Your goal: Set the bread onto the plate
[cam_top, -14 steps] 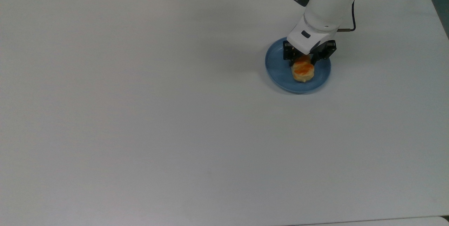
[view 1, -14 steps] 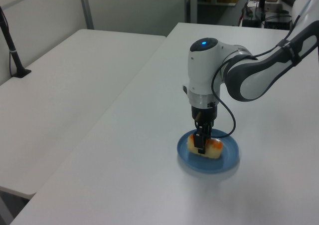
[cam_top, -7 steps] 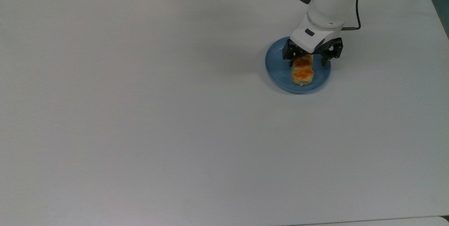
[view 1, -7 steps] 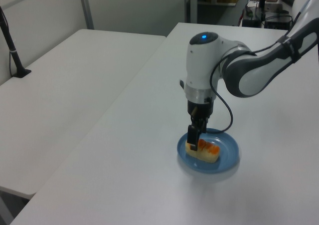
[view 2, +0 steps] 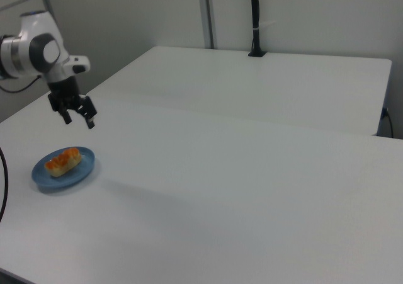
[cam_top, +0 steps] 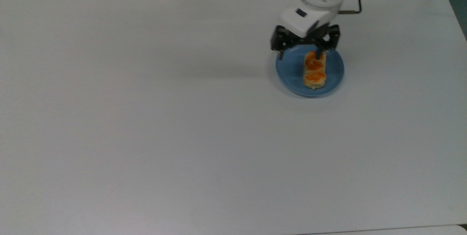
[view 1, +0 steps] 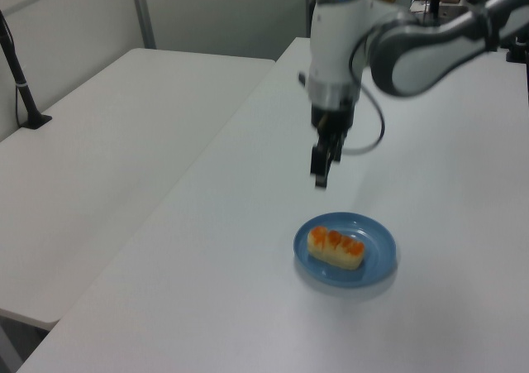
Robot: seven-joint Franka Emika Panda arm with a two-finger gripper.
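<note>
Up goes your gripper [cam_top: 300, 53], which a second ago sat low over the plate [cam_top: 290, 71] with its fingers either side of the bread [cam_top: 314, 70], and now hangs well above the surface [cam_top: 146, 118] with its fingers spread apart and nothing between them. Your bread lies flat on the blue plate, its glazed bumps up, a little toward the top view's right of centre and fully inside the rim, with nothing else on the plate. To my eye the job looks done, and all you have left is to clear the arm away.
</note>
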